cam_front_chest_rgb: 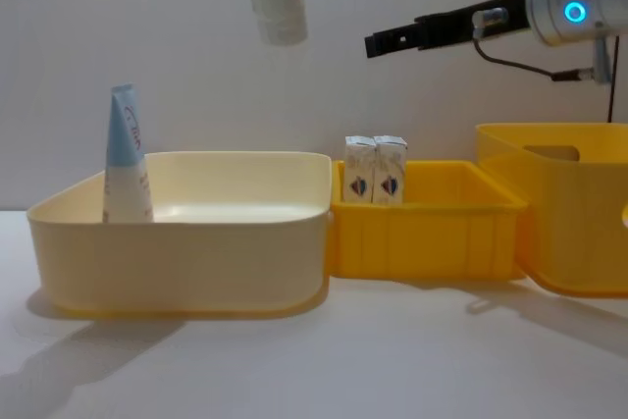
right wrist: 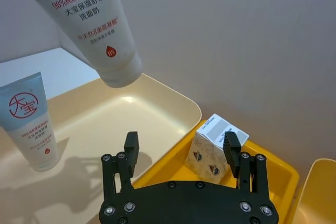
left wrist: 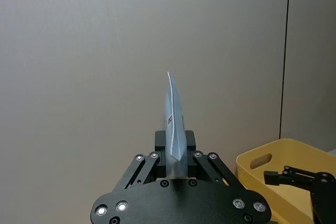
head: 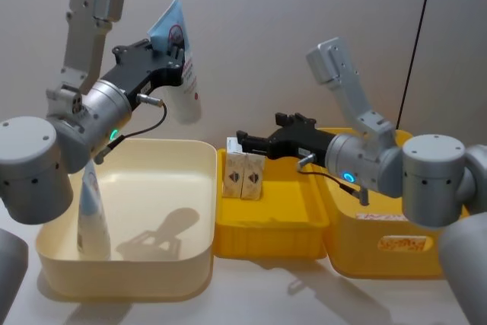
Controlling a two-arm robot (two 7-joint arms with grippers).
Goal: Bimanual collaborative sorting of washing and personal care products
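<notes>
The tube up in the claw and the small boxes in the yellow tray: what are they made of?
The tube in the left claw looks like soft, smooth plastic: printed, flattened to a crimped end. The boxes look like thin printed cardboard, with sharp folded edges.

Your right gripper (right wrist: 181, 137) has its fingers spread wide, with nothing between them. Ahead of the fingertips lies the cream tub (right wrist: 105, 124), and a standing tube (right wrist: 29, 124) rests cap-down in it, out beyond one finger. A raised tube (right wrist: 89, 24) hangs cap-down in the air over that tub, well clear of your fingers. The white cartons (right wrist: 207, 153) sit in the yellow tub (right wrist: 268, 153), just past the other fingertip.
</notes>
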